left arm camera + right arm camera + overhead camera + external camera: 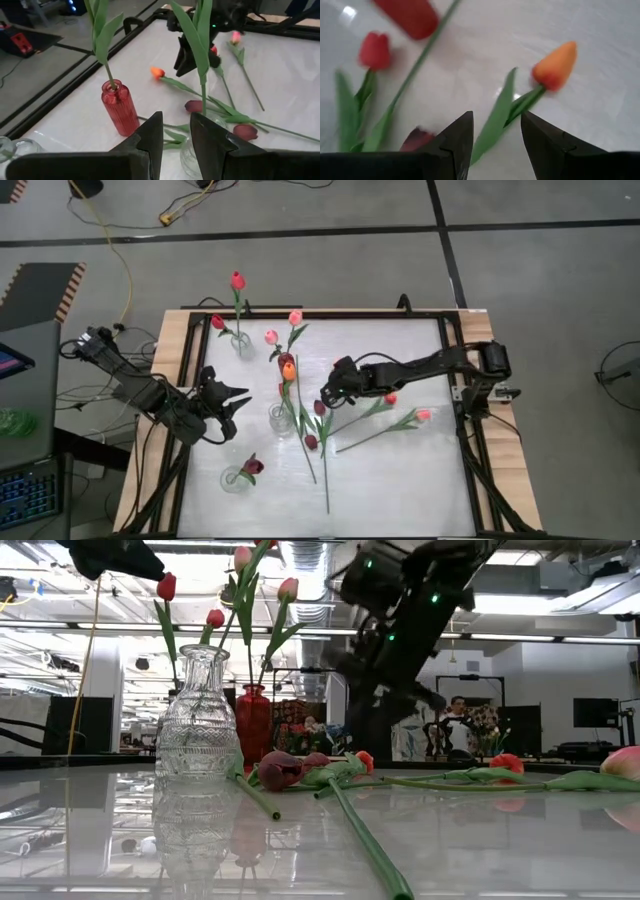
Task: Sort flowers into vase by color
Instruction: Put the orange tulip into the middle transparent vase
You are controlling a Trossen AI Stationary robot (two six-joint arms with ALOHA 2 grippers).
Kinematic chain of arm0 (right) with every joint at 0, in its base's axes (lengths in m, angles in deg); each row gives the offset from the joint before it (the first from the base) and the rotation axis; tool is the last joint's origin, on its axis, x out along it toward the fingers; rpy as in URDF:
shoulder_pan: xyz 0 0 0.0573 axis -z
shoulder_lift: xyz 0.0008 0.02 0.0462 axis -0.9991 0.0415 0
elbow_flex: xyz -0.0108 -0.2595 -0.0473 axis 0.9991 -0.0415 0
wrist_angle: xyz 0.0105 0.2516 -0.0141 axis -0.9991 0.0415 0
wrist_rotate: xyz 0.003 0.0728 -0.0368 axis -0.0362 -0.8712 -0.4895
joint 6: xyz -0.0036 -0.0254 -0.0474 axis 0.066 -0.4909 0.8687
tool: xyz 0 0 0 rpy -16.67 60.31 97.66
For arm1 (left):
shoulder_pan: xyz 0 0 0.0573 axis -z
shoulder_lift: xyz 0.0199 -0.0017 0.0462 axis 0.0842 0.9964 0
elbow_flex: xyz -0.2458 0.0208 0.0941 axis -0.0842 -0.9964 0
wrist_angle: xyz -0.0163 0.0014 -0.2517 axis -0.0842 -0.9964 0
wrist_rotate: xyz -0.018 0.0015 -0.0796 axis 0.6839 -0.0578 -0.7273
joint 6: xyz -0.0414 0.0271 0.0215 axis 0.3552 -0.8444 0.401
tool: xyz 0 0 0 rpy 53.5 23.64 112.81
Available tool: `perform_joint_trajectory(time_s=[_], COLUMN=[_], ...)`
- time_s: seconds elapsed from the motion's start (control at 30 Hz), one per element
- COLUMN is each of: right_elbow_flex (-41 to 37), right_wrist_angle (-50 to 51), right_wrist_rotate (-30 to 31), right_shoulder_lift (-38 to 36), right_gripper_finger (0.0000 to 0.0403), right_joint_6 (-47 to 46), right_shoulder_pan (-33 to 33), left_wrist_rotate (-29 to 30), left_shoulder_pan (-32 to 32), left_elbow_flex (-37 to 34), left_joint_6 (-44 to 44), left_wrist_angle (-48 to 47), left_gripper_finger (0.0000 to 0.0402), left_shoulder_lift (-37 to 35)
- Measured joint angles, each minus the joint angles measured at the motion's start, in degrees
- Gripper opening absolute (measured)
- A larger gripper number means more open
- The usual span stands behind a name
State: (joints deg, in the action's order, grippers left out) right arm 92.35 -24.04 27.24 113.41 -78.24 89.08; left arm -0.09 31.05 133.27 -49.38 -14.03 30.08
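White tabletop — orange tulip (555,65) just ahead of right pincer (496,131), untouched.

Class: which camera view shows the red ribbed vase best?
The left wrist view: the red ribbed vase stands whole and close, a green stem rising from it. The low view shows it farther off, just right of a clear glass vase; the high view shows only its top; the right wrist view a blurred edge.

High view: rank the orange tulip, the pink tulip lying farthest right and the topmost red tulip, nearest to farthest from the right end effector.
1. Orange tulip, just left of the right end effector.
2. Pink tulip, lying on the table's right side.
3. Red tulip, at the top edge, left of centre.
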Motion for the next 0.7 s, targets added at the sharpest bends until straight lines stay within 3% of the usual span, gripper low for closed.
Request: perform_joint_trajectory(time_s=[0.4, 0.7], right_elbow_flex=[0.1, 0.1], right_wrist_angle=[-0.5, -2.8], right_wrist_rotate=[0.3, 0.4], right_shoulder_lift=[1.3, 7.7], right_gripper_finger=[0.0191, 0.0191], right_joint_6=[-5.7, -7.3], right_shoulder_pan=[2.1, 1.6], left_wrist_rotate=[0.0, -0.1], left_shoulder_pan=[0.0, 0.0], left_elbow_flex=[0.0, 0.0], left_joint_6=[0.0, 0.2], left_wrist_angle=[-0.1, -0.3], left_gripper_finger=[0.0086, 0.0086], left_shoulder_lift=[0.0, 0.0])
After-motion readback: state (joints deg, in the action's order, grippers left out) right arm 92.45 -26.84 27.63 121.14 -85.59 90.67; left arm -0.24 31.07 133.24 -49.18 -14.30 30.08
